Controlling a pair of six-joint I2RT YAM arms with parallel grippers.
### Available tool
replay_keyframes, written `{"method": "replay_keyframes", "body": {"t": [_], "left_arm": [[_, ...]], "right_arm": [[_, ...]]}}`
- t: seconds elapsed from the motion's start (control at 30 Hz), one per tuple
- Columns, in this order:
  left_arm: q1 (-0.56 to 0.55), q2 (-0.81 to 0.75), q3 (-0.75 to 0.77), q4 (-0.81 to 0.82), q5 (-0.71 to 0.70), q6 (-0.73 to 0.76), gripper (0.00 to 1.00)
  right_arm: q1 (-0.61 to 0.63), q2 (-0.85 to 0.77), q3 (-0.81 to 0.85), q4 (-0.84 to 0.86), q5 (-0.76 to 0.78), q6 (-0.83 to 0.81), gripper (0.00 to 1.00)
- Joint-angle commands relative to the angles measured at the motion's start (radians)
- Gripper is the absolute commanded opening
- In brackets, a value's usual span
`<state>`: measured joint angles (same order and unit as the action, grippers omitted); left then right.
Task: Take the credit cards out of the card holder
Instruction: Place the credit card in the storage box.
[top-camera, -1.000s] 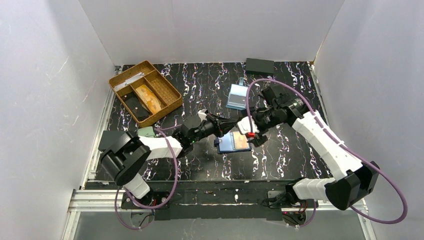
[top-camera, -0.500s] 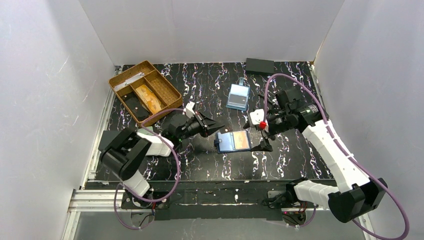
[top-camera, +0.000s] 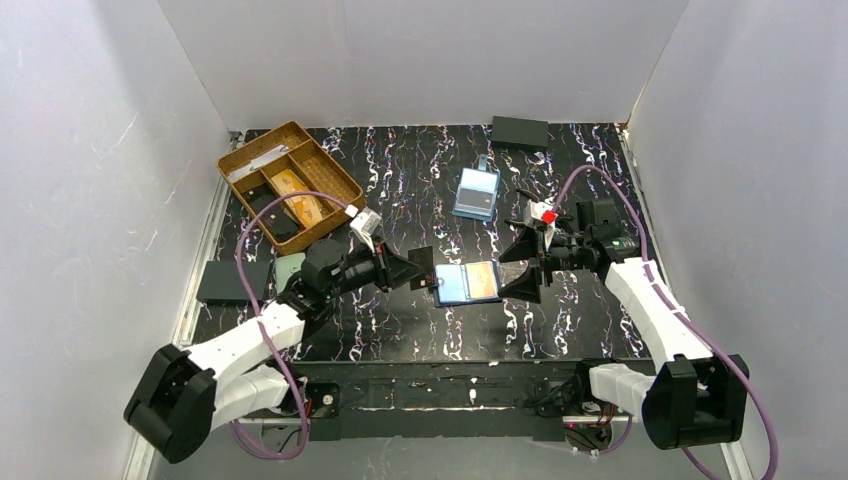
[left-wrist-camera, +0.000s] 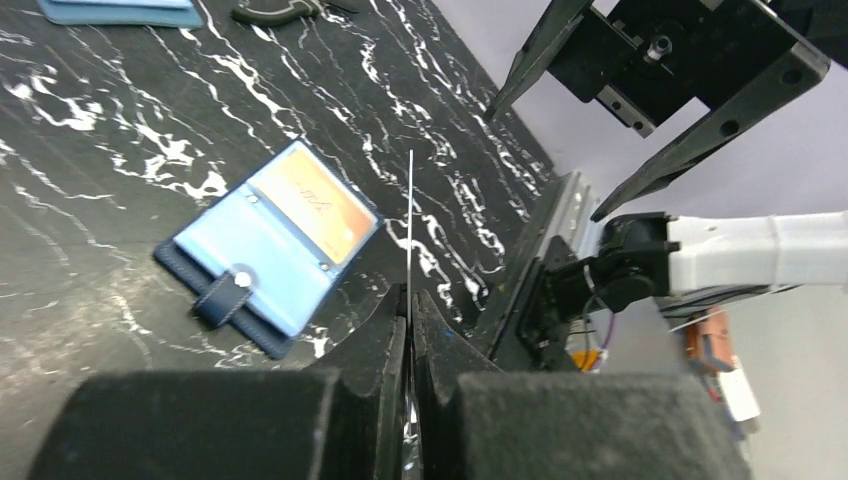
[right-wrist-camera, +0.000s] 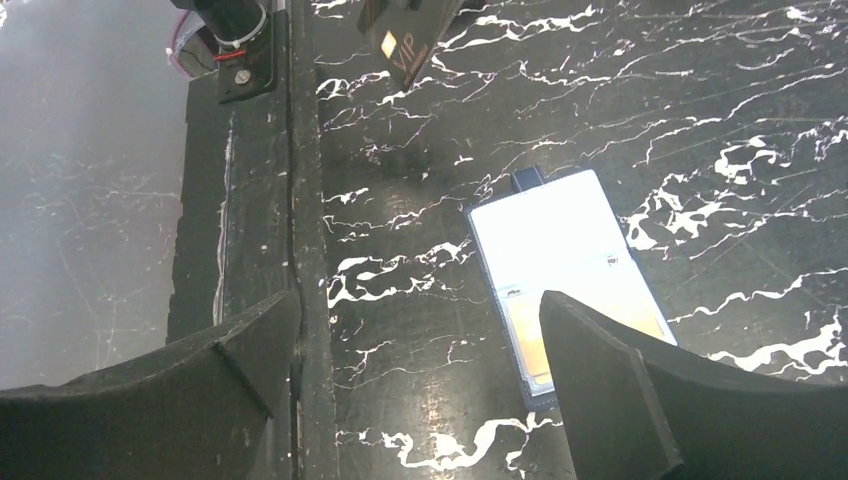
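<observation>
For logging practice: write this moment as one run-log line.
left hand shut on card | right hand open | holder open | orange card inside

The left tool (left-wrist-camera: 410, 305) has drawn back left off the card holder (top-camera: 468, 283), a credit card (left-wrist-camera: 410, 220) pinched; the right tool (top-camera: 522, 268) spread wide, retreating right.

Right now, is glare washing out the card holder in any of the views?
Right wrist view: yes, the inner panel of the card holder is blown out white. Left wrist view: holder clear, no glare; near jaws blurred, held credit card only an edge-on line. Top view: evenly lit, sharp.
</observation>
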<state>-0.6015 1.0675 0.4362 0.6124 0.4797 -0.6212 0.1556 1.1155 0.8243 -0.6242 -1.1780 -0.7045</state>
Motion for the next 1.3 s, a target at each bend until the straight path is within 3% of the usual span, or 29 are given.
{"method": "replay_keyframes", "body": {"t": [0.0,0.23,0.47,0.7,0.97,1.27], "left_arm": [[0.051,-0.1,0.01,-0.146,-0.002,0.162,0.0],[0.24,-0.154,0.076,-0.306,0.107,0.116,0.0],[0.444,-0.158,0.187,-0.493,0.161,0.126,0.0],[0.638,-0.114,0.311,-0.691,0.151,0.236,0.0],[0.869,0.064,0.441,-0.799,0.095,0.261,0.0],[0.93,0.306,0.598,-0.812,-0.032,0.265,0.0]], "right_arm": [[-0.017,0.001,-0.046,0.123,-0.025,0.043,0.98],[-0.05,0.076,-0.044,0.089,0.057,-0.01,0.98],[-0.067,0.045,-0.059,0.109,0.085,-0.002,0.99],[-0.07,0.029,-0.067,0.118,0.098,0.003,0.98],[-0.071,0.02,-0.068,0.119,0.107,0.003,0.98],[-0.076,0.013,-0.072,0.115,0.111,0.002,0.98]]}}
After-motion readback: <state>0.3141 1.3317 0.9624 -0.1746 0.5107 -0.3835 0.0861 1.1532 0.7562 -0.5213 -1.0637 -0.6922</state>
